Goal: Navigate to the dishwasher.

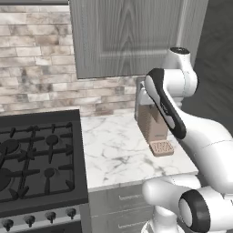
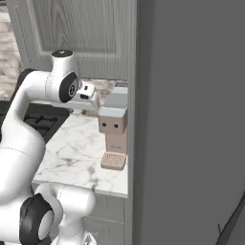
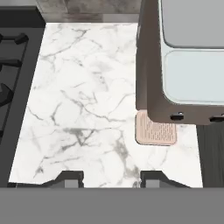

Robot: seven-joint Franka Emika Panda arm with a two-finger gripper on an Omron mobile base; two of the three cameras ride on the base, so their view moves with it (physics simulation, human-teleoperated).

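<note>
Hand view looks straight down on a white marble counter (image 3: 87, 109), with the gripper (image 3: 111, 178) hanging above it, its two dark tips spread well apart and holding nothing. A brown coffee machine (image 3: 175, 78) stands at the counter's right end beside a tall grey cabinet side (image 2: 191, 119), and a black gas stove (image 1: 36, 159) sits to the left; grey drawers (image 1: 118, 202) run under the counter. I cannot pick out the dishwasher among these fronts, so the base likely has some driving left. As a judgement, such an appliance is heavy, rigid and fixed in place; nothing needs lifting, and any hold would go on the recessed handle strip along its door's top edge.
</note>
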